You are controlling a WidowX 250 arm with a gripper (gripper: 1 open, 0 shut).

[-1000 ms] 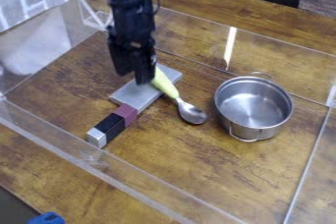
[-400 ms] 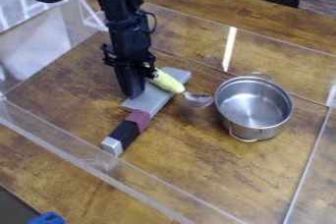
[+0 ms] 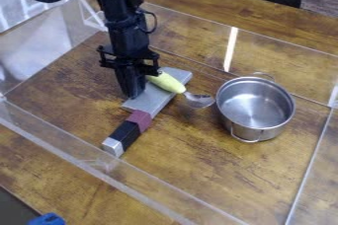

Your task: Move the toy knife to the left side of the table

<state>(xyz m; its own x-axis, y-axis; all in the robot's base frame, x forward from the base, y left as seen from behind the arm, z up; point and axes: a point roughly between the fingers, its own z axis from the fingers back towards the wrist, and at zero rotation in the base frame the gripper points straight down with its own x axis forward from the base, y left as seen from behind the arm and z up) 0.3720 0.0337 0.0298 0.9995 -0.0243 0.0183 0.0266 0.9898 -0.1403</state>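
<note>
The toy knife [image 3: 141,115] lies on the brown table [image 3: 73,96] near the middle, its grey blade toward the back and its maroon-and-black handle with a pale tip pointing to the front left. My gripper [image 3: 133,91] points straight down onto the left edge of the blade, with its black fingers pressed together on it. The knife still rests on the tabletop. The fingers hide part of the blade.
A yellow-handled spoon [image 3: 172,85] lies across the blade's far corner, its silver bowl to the right. A steel pot [image 3: 255,109] stands at the right. Low clear plastic walls [image 3: 53,135] ring the table. A blue object [image 3: 46,219] sits outside the front wall.
My gripper came down onto the blade, rolled, and closed. The knife turned and slid, so its handle now points more toward the front. Only my gripper has moved slightly in the last half second.
</note>
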